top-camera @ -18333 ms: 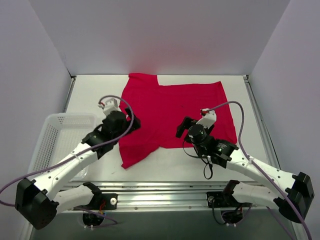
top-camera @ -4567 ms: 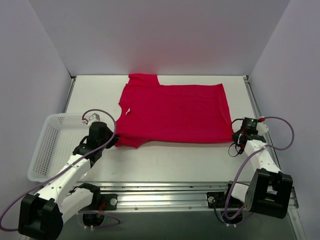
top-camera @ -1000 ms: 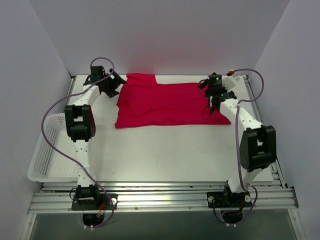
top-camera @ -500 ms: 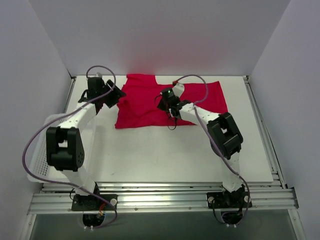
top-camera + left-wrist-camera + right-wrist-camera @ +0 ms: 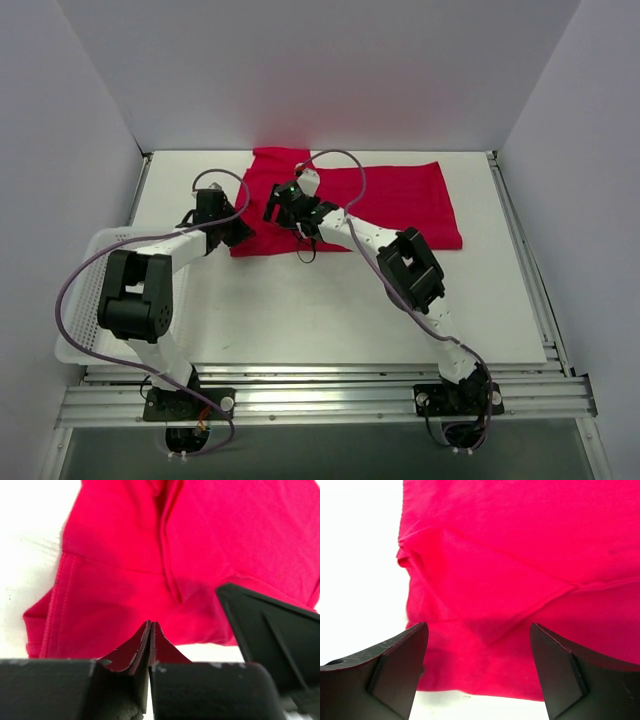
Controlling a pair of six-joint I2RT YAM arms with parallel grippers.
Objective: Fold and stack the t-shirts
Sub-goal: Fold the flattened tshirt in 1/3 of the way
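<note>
A red t-shirt [image 5: 400, 205] lies on the white worktop [image 5: 330, 300]. The left hand [image 5: 234, 232] is at its near-left corner, the right hand [image 5: 282, 208] over its left part.

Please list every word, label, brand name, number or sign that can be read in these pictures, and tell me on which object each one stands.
No text can be read in any view.
The red t-shirt is plain: no print and no tag show.
The white basket bears no visible marking.
The left arm and the right arm show no legible label; any there is too small to read.
</note>
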